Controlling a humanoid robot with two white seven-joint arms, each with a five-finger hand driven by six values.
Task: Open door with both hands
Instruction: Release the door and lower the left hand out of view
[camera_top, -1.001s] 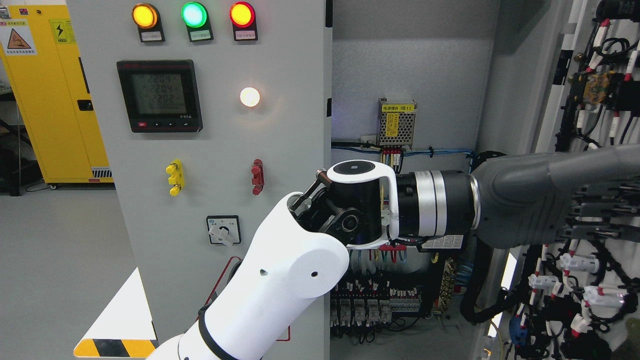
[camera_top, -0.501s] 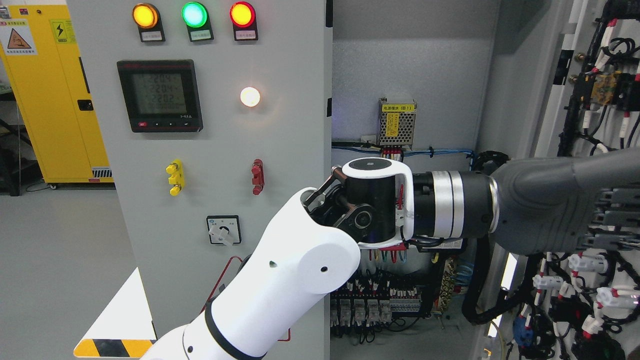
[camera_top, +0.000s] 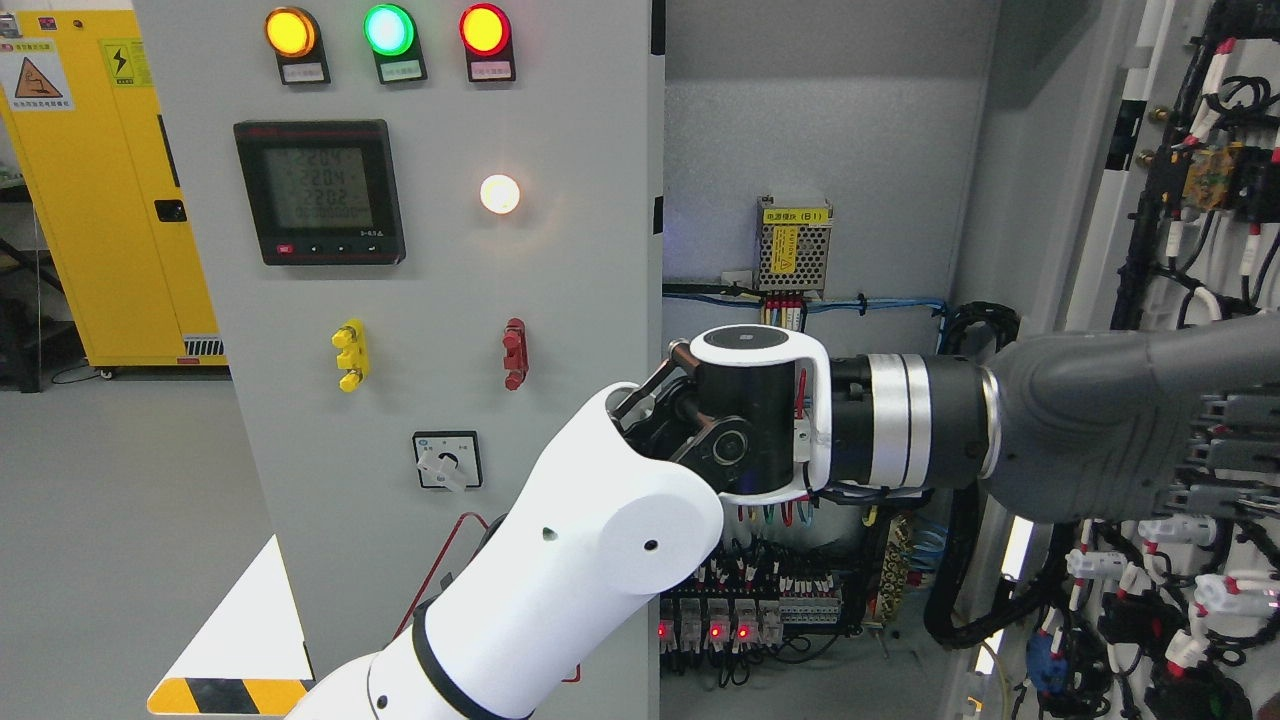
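- Nearest the camera, the left arm (camera_top: 560, 580) is seen rising from the bottom edge left of the middle, its white shell bending at a black joint and reaching across to the right.
- The left hand (camera_top: 1130, 420), grey and flattened, is laid against the inner face of the open door (camera_top: 1200, 250) at the right edge; whether its fingers are spread or curled cannot be told, since only dark finger links are glimpsed at the frame's edge.
- The door is swung well open, and its inner face is covered with black cable bundles, white connectors and red-tipped wires.
- Much of the middle of the cabinet interior (camera_top: 820, 120) is blocked from sight by the forearm and wrist.
- Below the wrist, a row of breakers (camera_top: 715, 625) with small red lights is seen at the bottom of the cabinet.
- Above the wrist, a small perforated power supply (camera_top: 794, 243) with a yellow label is mounted on the back wall, with blue cables running beneath it.
- To the left, the fixed grey panel (camera_top: 420, 330) is fitted with amber, green and red lamps along its top edge, a digital meter (camera_top: 319, 191), a lit white lamp, a yellow and a red fitting, and a rotary switch (camera_top: 447, 460).
- Farthest off, at the upper left corner, a yellow cabinet (camera_top: 100, 200) is standing on the grey floor.
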